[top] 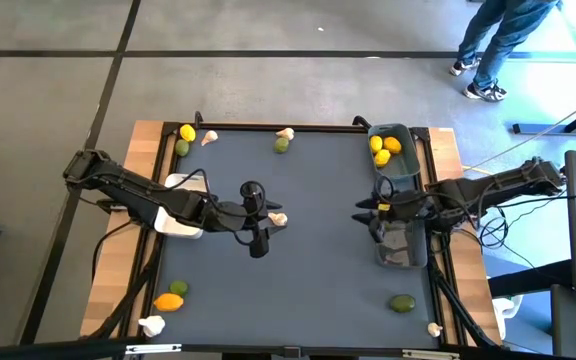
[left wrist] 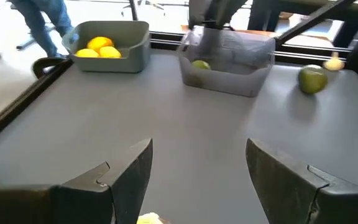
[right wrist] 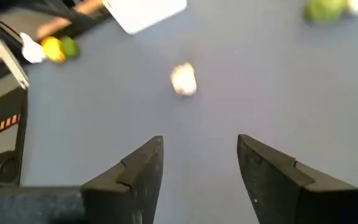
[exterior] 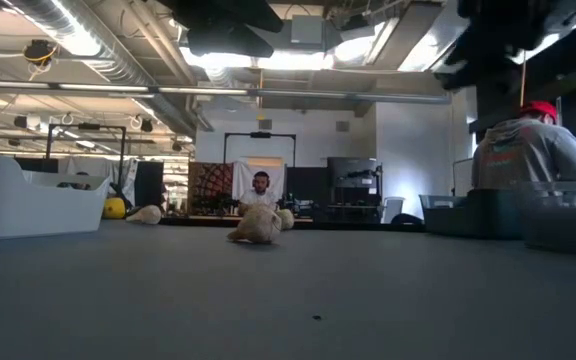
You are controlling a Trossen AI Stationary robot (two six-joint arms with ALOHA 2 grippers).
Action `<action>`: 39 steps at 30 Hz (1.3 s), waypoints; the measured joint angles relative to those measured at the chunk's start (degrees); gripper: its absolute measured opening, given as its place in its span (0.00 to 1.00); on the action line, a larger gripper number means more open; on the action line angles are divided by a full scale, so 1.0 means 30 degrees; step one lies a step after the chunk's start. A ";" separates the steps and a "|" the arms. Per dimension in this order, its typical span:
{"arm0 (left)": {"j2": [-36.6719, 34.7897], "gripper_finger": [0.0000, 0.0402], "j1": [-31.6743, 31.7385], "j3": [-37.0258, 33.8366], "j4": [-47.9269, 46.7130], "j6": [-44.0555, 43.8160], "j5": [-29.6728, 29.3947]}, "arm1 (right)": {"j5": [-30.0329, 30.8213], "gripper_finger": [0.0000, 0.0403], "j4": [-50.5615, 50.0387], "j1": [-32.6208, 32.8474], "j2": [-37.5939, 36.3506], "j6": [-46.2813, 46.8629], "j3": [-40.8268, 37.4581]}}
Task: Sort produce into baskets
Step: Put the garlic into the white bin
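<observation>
Garlic bulb (top: 278, 219) lying mid-table just beside the spread left gripper (top: 258, 222), seemingly lined up for a pick toward the white basket (top: 176, 222); right gripper (top: 365, 209) spread and empty beside the dark grey basket (top: 400, 243).

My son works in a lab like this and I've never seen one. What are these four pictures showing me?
Two dark robot arms work at a grey table, sorting produce into baskets. One picture looks down from above, one looks level across the tabletop, and two come from cameras on the arms' wrists. The left gripper hangs open beside a garlic bulb mid-table, holding nothing. The right gripper is open and empty too, near the dark grey basket. The blue-grey basket holds lemons; the white basket sits under the left arm. Lemons, limes and garlic lie in the table's corners. People show beyond the table.
</observation>
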 joint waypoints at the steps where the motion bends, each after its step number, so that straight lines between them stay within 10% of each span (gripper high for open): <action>1: 0.0000 0.64 -0.0028 0.0003 -0.0009 0.0179 0.0379 | 0.0151 0.50 0.0982 0.0000 0.0278 -0.0631 -0.0106; 22: 0.0268 0.64 0.1900 -0.0005 -0.6470 0.2313 0.1179 | 0.0130 0.50 1.2093 -0.0022 0.9202 -0.3438 -0.1095; 39: 0.4991 0.64 0.4068 -0.0005 -0.6075 0.3987 0.3107 | -0.0401 0.50 1.6970 -0.0022 1.2167 -0.3565 -0.1087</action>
